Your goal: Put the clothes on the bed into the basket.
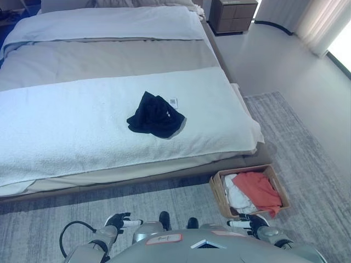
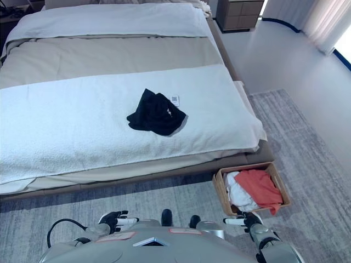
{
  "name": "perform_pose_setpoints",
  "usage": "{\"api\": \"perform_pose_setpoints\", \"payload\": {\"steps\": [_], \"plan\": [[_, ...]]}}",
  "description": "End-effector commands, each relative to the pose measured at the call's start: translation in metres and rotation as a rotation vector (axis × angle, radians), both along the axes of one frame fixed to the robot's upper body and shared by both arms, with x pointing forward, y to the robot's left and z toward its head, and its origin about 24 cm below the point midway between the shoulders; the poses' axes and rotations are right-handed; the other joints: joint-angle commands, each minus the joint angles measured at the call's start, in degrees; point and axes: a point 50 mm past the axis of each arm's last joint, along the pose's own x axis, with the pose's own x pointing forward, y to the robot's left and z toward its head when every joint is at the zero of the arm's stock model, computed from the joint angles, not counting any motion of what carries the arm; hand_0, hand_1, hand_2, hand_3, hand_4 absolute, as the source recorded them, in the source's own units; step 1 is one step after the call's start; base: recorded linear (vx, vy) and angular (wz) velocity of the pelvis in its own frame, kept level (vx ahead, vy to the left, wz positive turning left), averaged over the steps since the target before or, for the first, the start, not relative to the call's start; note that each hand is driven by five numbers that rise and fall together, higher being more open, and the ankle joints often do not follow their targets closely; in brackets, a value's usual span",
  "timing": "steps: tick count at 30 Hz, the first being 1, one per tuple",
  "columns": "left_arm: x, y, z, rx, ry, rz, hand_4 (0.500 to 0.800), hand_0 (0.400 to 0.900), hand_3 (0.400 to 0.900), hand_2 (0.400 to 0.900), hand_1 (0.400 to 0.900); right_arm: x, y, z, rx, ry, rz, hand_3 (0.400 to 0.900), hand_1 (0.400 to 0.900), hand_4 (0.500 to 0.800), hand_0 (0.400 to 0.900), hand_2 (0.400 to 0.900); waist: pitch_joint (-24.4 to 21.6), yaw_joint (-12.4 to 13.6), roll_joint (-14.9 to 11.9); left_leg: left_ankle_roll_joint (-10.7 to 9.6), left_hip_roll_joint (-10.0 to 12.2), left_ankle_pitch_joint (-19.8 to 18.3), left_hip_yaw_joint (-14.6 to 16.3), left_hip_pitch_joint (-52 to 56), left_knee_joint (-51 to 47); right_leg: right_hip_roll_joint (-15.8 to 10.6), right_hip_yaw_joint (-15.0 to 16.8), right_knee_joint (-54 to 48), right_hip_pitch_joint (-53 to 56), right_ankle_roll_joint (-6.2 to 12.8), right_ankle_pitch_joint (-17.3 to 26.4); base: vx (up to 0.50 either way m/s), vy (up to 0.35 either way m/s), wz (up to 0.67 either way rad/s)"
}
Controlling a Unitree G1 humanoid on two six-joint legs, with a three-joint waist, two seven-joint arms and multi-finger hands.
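Where rug (image 1: 307, 142) meets bed (image 1: 109, 55)

No legible text; white tag (image 1: 174, 102) on black garment (image 1: 156, 115) unreadable.

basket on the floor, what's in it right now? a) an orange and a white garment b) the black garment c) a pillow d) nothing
a: the basket on the rug by the bed's corner holds an orange garment lying over a white garment, while the black garment lies on the bed's white blanket.
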Motion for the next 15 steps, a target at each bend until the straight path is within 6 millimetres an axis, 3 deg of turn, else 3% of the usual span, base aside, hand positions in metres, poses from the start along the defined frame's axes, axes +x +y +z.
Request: {"api": "perform_pose_setpoints", "payload": {"steps": [1,15], "plan": [[0.017,0.011,0.005,0.025,-0.041,0.032,0.8,0.9,0.9,0.9,0.9,0.005,-0.009,0.003,-0.047,0.004,0.035,0.9,0.9,0.8,0.9,0.9,0.2,-0.16,0.25,-3.2,3.38,-4.42,3.02,2.35,0.34,-4.6,-1.35,0.12,-0.88,4.79,0.1,0.0,0.0,0.0],[0.024,-0.003,0.003,0.008,-0.063,0.003,0.8,0.9,0.9,0.9,0.9,0.005,-0.013,0.004,-0.067,0.016,0.036,0.9,0.9,0.8,0.9,0.9,0.44,-0.14,0.21,-3.07,3.44,-4.51,2.87,2.55,0.34,-4.61,-1.53,0.12,-0.61,4.74,0.15,0.0,0.001,0.0]]}}
